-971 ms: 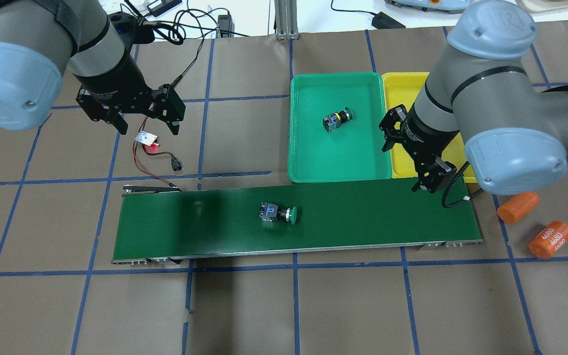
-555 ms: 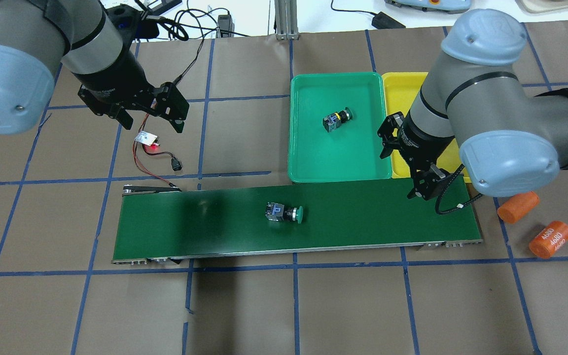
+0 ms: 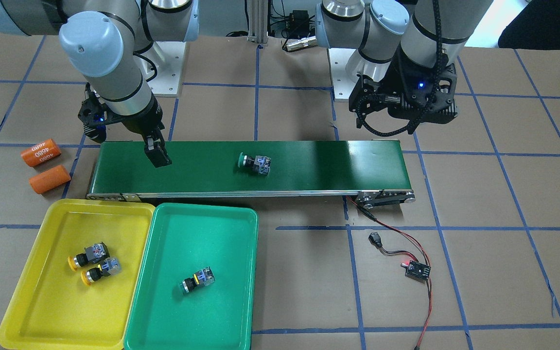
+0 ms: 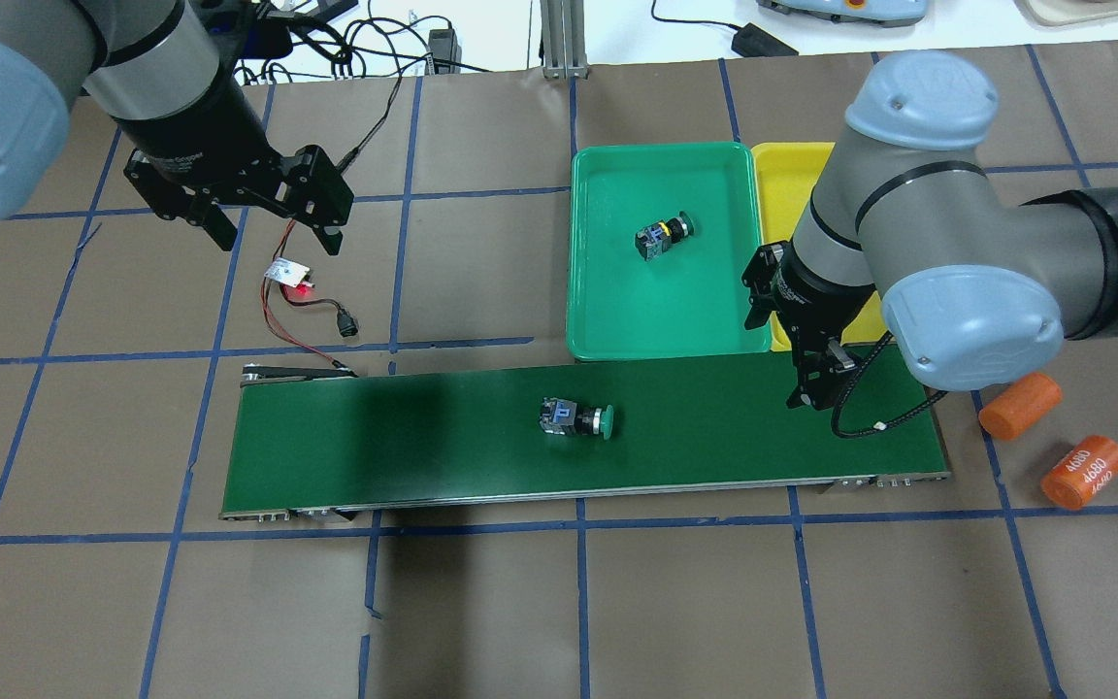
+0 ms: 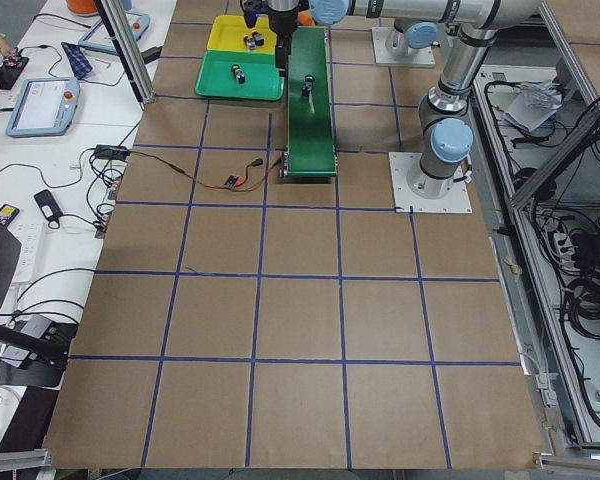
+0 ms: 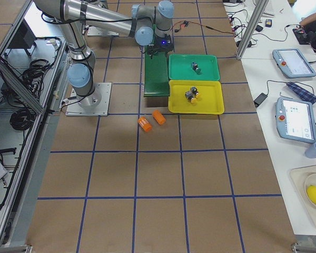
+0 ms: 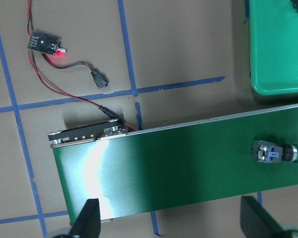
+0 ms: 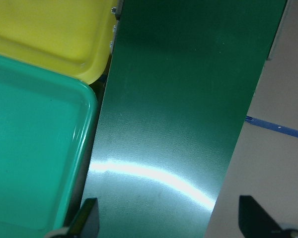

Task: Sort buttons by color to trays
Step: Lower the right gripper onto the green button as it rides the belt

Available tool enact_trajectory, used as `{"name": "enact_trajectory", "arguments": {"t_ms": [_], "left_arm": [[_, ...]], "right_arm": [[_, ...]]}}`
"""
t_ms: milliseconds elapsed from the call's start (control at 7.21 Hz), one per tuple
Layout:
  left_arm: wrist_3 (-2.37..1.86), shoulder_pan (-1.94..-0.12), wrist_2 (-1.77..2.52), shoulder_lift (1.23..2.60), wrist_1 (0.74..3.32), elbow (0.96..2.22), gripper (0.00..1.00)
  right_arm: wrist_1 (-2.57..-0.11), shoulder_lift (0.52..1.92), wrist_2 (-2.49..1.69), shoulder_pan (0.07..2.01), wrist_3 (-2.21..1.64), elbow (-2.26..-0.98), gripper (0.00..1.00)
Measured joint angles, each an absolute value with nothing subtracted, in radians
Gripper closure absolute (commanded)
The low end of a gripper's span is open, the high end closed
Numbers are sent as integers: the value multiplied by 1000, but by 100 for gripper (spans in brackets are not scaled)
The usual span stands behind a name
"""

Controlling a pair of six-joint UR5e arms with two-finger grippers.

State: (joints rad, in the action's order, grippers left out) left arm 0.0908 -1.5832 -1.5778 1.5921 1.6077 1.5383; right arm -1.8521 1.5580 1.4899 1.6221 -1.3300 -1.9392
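A green-capped button [image 4: 575, 419] lies on its side near the middle of the dark-green conveyor belt [image 4: 375, 447]; the left wrist view shows this button [image 7: 274, 153] at its right. Another button [image 4: 663, 236] lies in the green tray [image 4: 617, 311]. Two yellow-capped buttons [image 3: 88, 256] [image 3: 100, 272] lie in the yellow tray [image 3: 42, 311]. My right gripper [image 4: 808, 388] hangs open over the belt's right end, with only bare belt between its fingers [image 8: 87, 220]. My left gripper [image 4: 278, 241] is open and empty, above the table behind the belt's left end.
Two orange cylinders [image 4: 1020, 406] [image 4: 1083, 472] lie on the table right of the belt. A small sensor board [image 4: 289, 275] with a red light and red-black wires sits behind the belt's left end. The two trays stand side by side, touching the belt's far edge.
The green-capped button has travelled to the right along the belt. My right gripper has moved down a little over the belt's end. My left gripper has drifted slightly back.
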Motion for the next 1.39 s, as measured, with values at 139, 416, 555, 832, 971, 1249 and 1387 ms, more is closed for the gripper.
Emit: {"name": "enact_trajectory", "arguments": {"t_ms": [139, 416, 555, 832, 971, 1249, 1387], "left_arm": [[83, -1581, -1599, 1585, 1609, 1538, 0], [76, -1578, -1582, 1585, 1611, 1537, 0], [76, -1579, -1564, 1583, 1610, 1540, 0], [79, -1584, -1547, 1571, 1609, 1555, 0], [79, -1585, -1544, 1572, 1609, 1558, 0], [80, -1586, -1542, 1584, 1608, 1556, 0], [83, -1586, -1546, 1585, 1607, 1557, 0]], "right_arm": [[-1890, 1549, 1490, 1642, -1332, -1953, 0], [-1963, 1534, 1490, 1694, -1338, -1983, 0], [-1978, 1529, 1490, 1709, -1341, -1992, 0], [-1986, 1525, 1491, 1724, -1343, -2002, 0], [-1992, 1520, 1490, 1735, -1344, -2010, 0], [-2048, 1500, 1490, 1763, -1371, -2036, 0], [-2068, 1487, 1491, 1774, -1397, -2044, 0]]}}
